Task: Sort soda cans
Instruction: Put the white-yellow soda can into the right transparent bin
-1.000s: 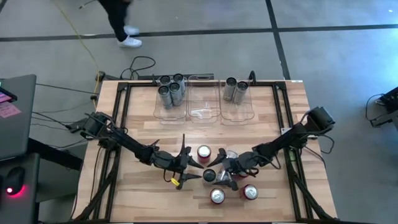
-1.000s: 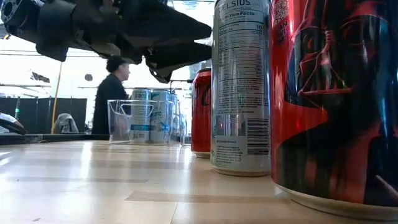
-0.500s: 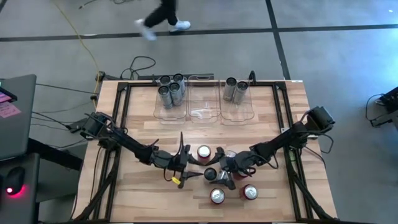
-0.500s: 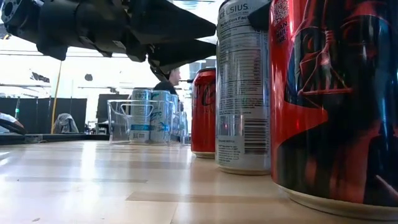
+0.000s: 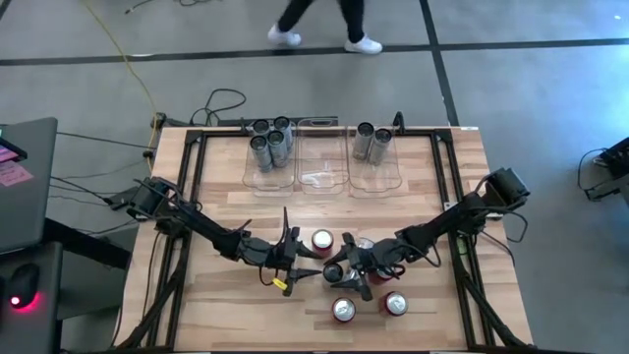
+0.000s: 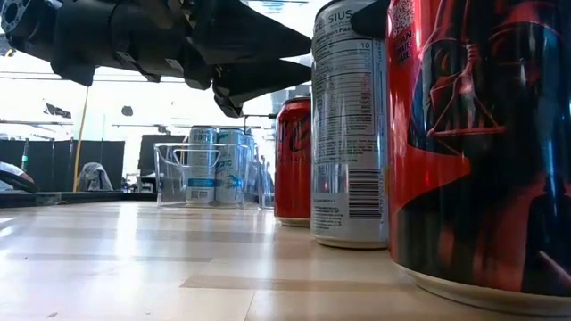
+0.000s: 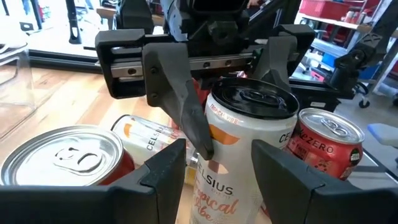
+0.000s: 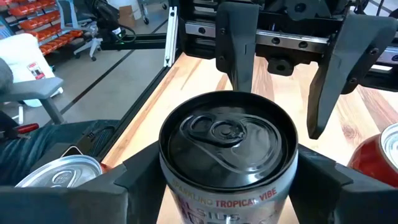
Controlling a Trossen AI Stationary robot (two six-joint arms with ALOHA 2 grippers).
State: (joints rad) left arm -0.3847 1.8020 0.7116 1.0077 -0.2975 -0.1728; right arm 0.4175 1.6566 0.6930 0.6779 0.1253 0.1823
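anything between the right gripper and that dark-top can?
Nothing visible. The right gripper already straddles the dark-top can, a finger on each side. The left gripper faces it from the far side, its fingers on it too.

the left gripper (image 7: 214,165) frames an upright white celsius can (image 7: 244,152) with a dark top. the opposing right gripper (image 7: 224,93) straddles that can from behind. a red can (image 7: 65,158) stands near; a red zero can (image 7: 323,146) stands beside.
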